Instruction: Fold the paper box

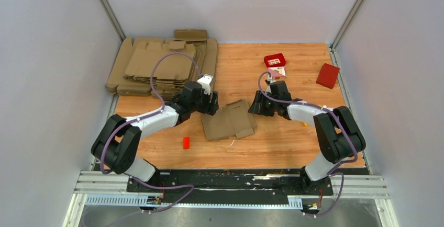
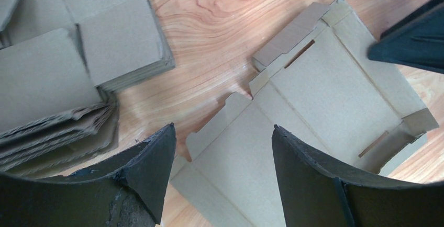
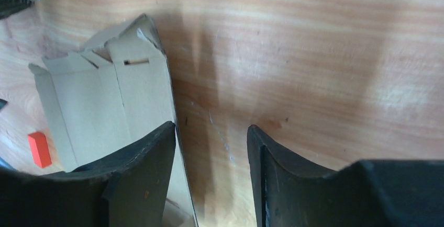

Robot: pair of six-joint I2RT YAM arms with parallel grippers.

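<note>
The paper box [image 1: 229,120] is a brown die-cut blank lying mostly flat on the wooden table between the two arms, some flaps raised. It shows in the left wrist view [image 2: 324,86] and in the right wrist view [image 3: 99,101]. My left gripper [image 1: 211,103] is open and empty, above the blank's upper left corner; in its wrist view [image 2: 222,133] the blank lies between and below the fingers. My right gripper [image 1: 257,104] is open and empty at the blank's right edge; in its wrist view [image 3: 211,133] the left finger overlaps the edge.
A big pile of flat brown blanks [image 1: 157,65] lies at the back left, close to the left gripper. A red box [image 1: 328,75] and a red tray [image 1: 274,59] are at the back right. A small red block [image 1: 186,143] lies near the front.
</note>
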